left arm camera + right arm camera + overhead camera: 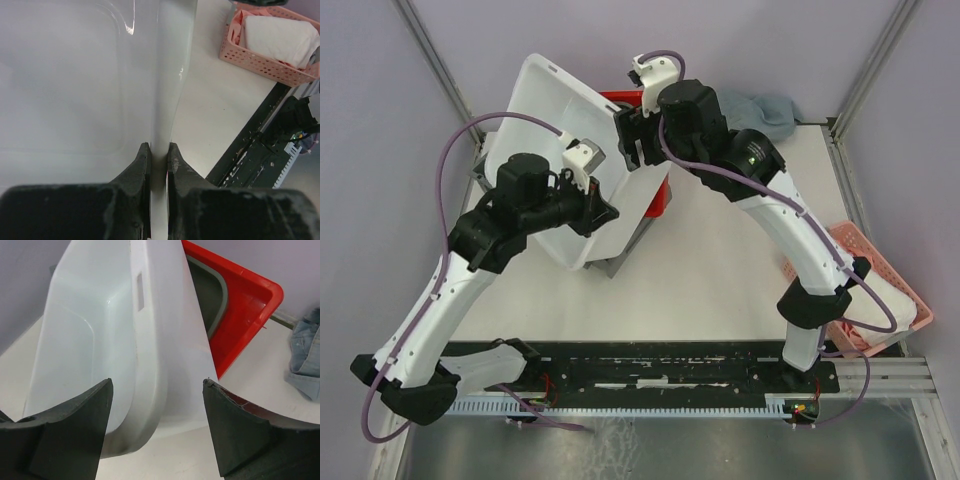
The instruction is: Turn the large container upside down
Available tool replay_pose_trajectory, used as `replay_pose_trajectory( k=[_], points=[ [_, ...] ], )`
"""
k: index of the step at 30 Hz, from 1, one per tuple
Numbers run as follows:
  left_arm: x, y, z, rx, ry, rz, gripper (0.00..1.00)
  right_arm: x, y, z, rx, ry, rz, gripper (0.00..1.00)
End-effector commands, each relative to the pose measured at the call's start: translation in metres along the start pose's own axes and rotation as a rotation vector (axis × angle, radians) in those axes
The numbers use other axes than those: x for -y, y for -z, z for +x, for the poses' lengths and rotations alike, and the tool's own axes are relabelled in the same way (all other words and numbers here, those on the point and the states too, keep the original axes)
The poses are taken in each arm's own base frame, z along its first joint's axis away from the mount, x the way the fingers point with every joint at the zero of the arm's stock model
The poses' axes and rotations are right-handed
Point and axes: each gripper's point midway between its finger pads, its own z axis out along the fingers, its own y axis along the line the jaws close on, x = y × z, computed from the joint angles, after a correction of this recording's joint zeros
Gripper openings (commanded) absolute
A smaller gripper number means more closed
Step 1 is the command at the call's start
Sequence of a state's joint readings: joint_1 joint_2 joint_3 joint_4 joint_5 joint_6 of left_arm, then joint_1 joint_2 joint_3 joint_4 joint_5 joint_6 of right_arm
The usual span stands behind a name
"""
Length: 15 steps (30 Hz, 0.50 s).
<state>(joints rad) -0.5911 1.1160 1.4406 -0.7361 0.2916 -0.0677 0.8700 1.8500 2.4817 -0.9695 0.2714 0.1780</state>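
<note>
The large white container (548,108) stands tilted up on one edge at the back left of the table, its open side facing up and left, away from the right arm. My left gripper (603,215) is shut on its rim; in the left wrist view the fingers (141,165) pinch the thin white wall (165,75) between them. My right gripper (632,135) is open at the container's upper right rim. In the right wrist view its jaws stand wide apart (157,385) around the rim and wall (150,340), without touching it.
A red bin (658,200) with a grey tray (212,295) inside stands right behind the container. A denim cloth (772,110) lies at the back right. A pink basket (885,285) holding white cloth sits at the right edge. A black rail (650,370) runs along the front.
</note>
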Motion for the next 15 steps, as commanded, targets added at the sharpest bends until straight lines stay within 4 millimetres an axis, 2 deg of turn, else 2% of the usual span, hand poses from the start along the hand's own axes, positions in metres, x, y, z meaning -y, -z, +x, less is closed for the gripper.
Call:
replay_pose_trajectory(
  k=[1,4,10,15],
  points=[
    [0.017,0.035,0.018,-0.078,0.050,0.030,0.03,0.013,0.026,-0.018,0.065,0.032,0.098,0.80],
    [0.020,0.033,0.016,-0.075,0.051,0.052,0.03,0.011,0.025,-0.024,0.081,0.035,0.099,0.77],
    [0.023,0.025,0.010,-0.075,0.030,0.084,0.03,-0.003,0.030,-0.029,0.100,0.026,0.067,0.47],
    [0.024,0.023,0.004,-0.051,0.010,0.096,0.03,-0.010,0.029,-0.021,0.075,0.037,0.052,0.41]
  ],
)
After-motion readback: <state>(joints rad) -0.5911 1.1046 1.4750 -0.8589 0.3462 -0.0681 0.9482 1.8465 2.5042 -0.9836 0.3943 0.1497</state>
